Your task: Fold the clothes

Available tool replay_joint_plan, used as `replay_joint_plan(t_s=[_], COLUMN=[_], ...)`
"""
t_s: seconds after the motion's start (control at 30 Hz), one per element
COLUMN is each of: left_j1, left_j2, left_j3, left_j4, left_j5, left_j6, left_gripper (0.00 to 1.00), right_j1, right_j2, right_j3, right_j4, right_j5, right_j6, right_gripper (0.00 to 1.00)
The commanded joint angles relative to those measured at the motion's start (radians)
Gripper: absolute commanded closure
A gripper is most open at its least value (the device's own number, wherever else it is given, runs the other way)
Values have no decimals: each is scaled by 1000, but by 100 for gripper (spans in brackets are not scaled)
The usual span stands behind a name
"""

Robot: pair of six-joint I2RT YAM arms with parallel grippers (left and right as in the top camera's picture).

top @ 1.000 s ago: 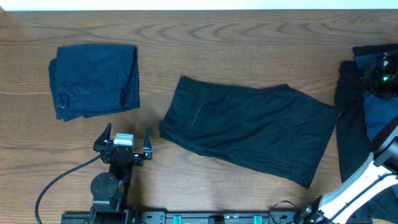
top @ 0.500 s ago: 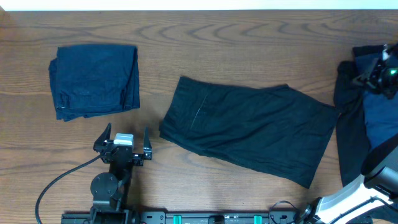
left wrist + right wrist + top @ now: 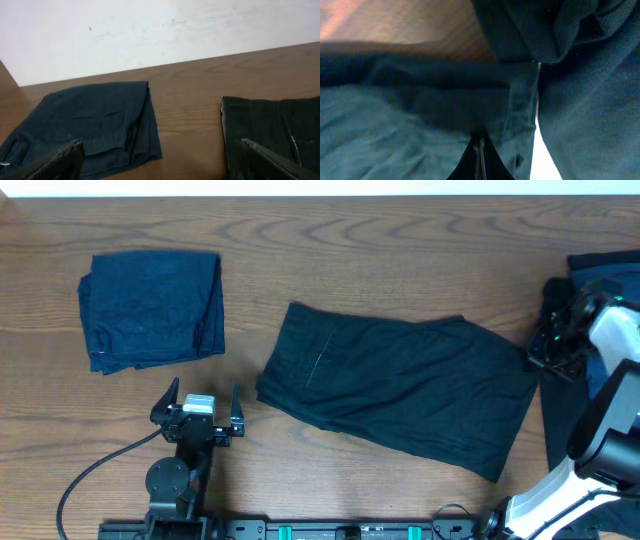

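Bare table (image 3: 245, 330) between navy garment (image 3: 150, 310) and black shorts (image 3: 400, 380) — room to pass.

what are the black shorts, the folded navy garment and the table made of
Black shorts: likely woven cloth, matte, with soft creases and a stitched seam. Folded navy garment: similar matte fabric, limp layered edges. Table: wood or wood-look laminate, visible grain.

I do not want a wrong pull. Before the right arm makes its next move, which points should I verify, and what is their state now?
1. Right gripper shut: ok.
2. Right gripper at the right edge of the black shorts: ok.
3. Only the shorts pinched, not the pile of dark clothes beside them: cannot tell.
4. Left gripper open, touching no cloth: ok.
5. Folded navy garment lying apart from the shorts: ok.
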Motion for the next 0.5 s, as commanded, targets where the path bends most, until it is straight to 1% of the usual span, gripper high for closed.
replay_joint_plan(t_s=[0.0,0.23,0.3,0.47], left_j1=[5,5,5,5], left_j2=[-4,-3,-4,-4], left_j3=[-14,-14,-14,-14], left_j4=[-39,-39,-39,-39], left_j5=[-1,-1,-1,-1], left_j6=[6,6,6,6], left_gripper=[2,2,2,2], right_j1=[37,116,144,216], right_j2=[8,9,9,9], right_j3=[-53,-190,-199,-199], right_j4=[42,274,315,397], right_j5=[109,115,100,37], right_j6=[63,72,64,-11], right_gripper=[99,99,99,99])
